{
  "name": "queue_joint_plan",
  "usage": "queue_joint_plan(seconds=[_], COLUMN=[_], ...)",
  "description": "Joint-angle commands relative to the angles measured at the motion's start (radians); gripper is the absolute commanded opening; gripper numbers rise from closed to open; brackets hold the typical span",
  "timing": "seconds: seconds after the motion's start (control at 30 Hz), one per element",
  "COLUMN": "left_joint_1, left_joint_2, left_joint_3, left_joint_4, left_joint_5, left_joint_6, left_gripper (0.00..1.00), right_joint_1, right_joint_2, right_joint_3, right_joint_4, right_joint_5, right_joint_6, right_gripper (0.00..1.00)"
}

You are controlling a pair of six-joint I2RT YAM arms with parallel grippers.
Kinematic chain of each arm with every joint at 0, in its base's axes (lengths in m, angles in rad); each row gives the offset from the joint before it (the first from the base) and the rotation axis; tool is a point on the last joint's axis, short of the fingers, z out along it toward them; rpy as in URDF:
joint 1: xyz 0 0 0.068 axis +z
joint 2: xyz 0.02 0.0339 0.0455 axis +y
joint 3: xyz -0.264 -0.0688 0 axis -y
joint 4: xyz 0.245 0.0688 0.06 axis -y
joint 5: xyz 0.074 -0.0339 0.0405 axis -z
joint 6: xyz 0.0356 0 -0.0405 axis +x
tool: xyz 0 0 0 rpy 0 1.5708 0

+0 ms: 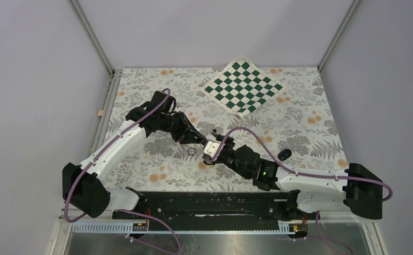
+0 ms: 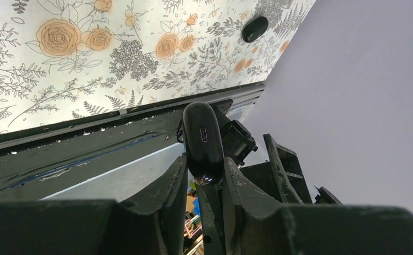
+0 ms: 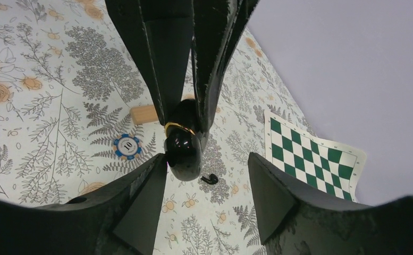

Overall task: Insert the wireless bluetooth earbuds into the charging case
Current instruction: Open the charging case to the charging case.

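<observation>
The left claw (image 2: 204, 162) pinches the glossy charging case (image 2: 203, 135) aloft over the middle of the table (image 1: 310, 106); the right claw (image 3: 207, 159) gapes empty around it. A nudge from that claw could twist the slick case loose, and what looks like an earbud (image 1: 284, 154) lies just beyond the claws.

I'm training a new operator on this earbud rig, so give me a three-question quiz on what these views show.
1. True or false: the right claw is shut on the charging case.
2. Which number is printed on the poker chip? A) 10 B) 25 C) 50
3. Fill in: the mat at the far side is green-and-white ____.

Key
1. False: the left claw grips the case, and the right claw is open.
2. A
3. checkered
</observation>
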Motion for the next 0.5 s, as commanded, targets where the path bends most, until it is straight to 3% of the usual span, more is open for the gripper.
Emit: queue_joint_plan(seconds=[0.0,0.47], left_joint_1=[0.005,0.005], left_joint_2=[-0.034,-0.037], left_joint_3=[0.003,-0.002], left_joint_4=[-0.003,-0.002], left_joint_5=[0.008,0.009], left_joint_6=[0.002,0.005], left_gripper=[0.0,0.0], right_joint_1=[-0.036,-0.083], right_joint_2=[-0.037,-0.07], right_joint_3=[0.002,-0.018], right_joint_4=[0.031,0.043], right_joint_5=[0.049,0.07], right_joint_6=[-0.006,0.011], right_gripper=[0.65,0.65])
